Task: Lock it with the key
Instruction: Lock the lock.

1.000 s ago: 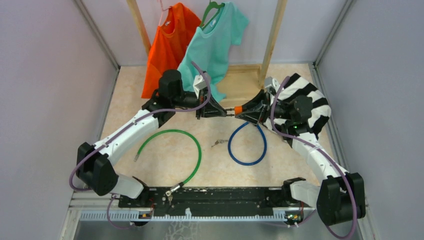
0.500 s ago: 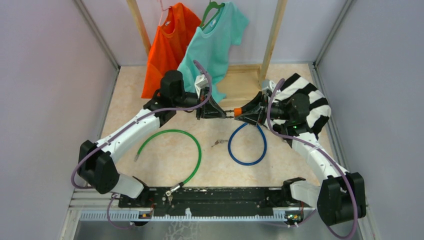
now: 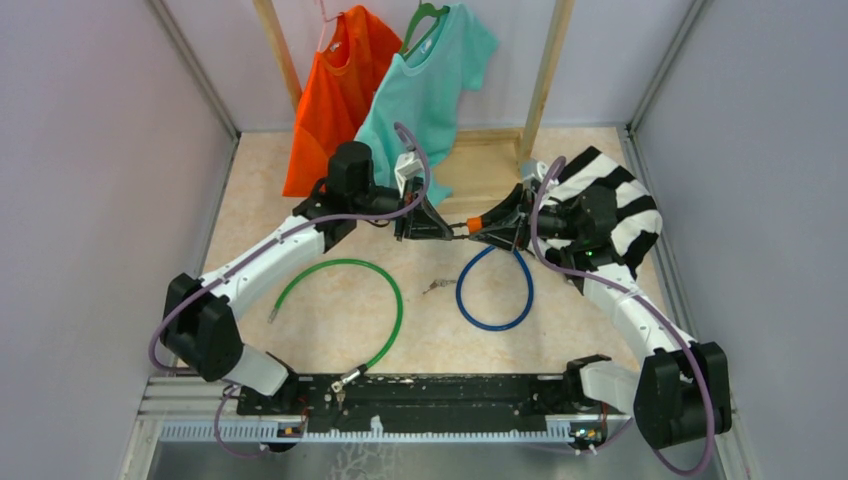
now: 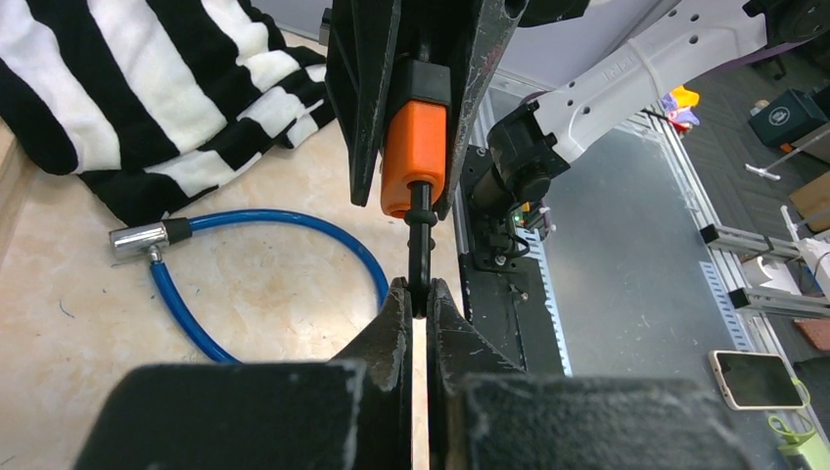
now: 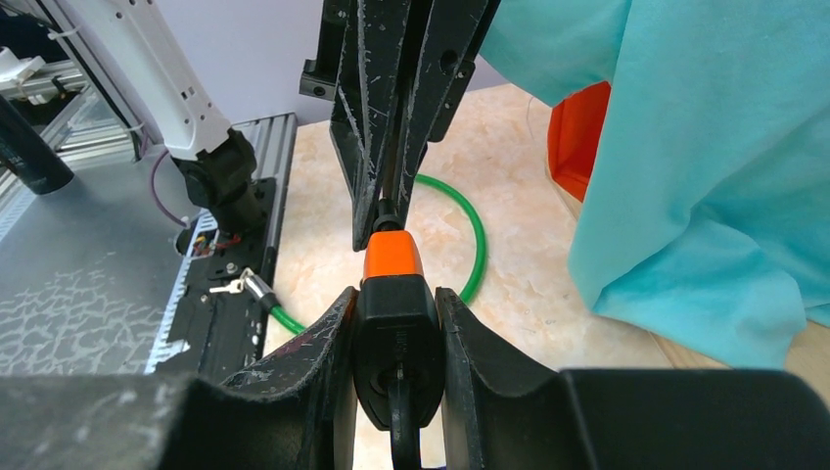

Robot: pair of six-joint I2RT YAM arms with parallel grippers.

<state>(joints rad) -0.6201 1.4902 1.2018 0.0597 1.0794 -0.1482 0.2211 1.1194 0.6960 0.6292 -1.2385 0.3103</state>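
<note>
Working over the bench [image 3: 430, 340], with a striped cloth [image 3: 600, 165] at the right and a teal shirt [image 3: 430, 90] hanging behind.

Noting the change over the last second: swinging the left arm's shoulder and elbow inward toward centre, while keeping the meeting point of the two tools almost fixed. Reading that as leaning into the insertion rather than repositioning.

Leaving the green cable [image 3: 395, 310] untouched on the bench. Leaving the blue cable [image 3: 495, 320] on the bench in a loop, with its metal tip [image 4: 135, 238] plugged into its silver lock head.

Clamping the right end effector [image 5: 395, 304] partway closed around the black-and-orange lock head [image 4: 413, 162], raised above the bench. Pinching the left end effector [image 4: 418, 299] fully closed on the dark key [image 4: 421, 245], already entering the orange face of the lock head.

Judging insertion as under way, turning not yet evident. Ignoring a small loose key set [image 3: 434, 287] beside the blue loop.
</note>
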